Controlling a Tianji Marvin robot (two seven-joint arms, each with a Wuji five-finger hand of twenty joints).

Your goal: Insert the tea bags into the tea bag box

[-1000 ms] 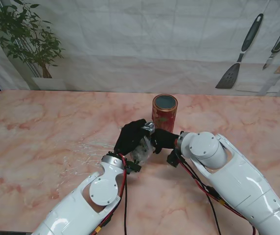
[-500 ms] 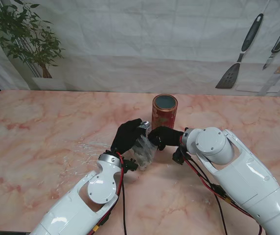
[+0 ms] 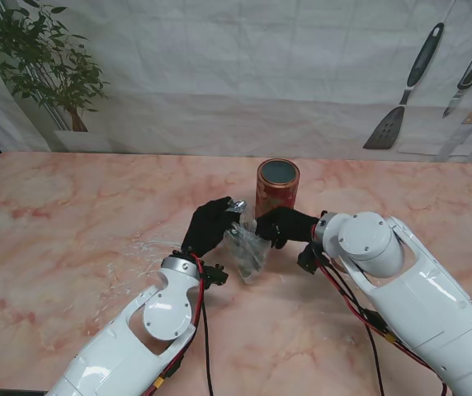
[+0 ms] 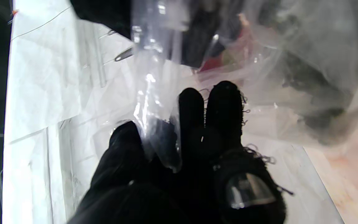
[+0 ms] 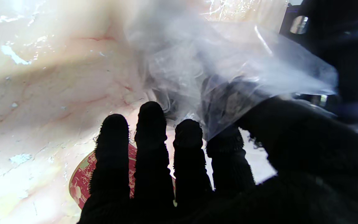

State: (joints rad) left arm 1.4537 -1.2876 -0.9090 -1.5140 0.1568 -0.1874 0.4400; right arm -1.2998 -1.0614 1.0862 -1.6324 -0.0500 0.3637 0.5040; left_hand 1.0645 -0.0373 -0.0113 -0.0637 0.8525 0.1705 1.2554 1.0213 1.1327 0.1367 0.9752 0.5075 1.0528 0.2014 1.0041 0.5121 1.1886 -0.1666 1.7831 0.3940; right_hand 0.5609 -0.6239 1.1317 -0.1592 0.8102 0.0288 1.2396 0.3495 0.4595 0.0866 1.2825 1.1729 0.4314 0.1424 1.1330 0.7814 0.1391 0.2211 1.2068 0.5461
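The stand view is evenly bright and sharp, with soft shadows under the arms on the counter. In both wrist views the plastic bag is blurred and glinting. The right wrist view is blown out toward nine o'clock, the black fingers silhouetted.

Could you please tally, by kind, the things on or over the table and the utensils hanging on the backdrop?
Red tea tin: 1
Clear plastic bag: 1
Hanging utensils: 3
Potted plant: 1
Total: 6
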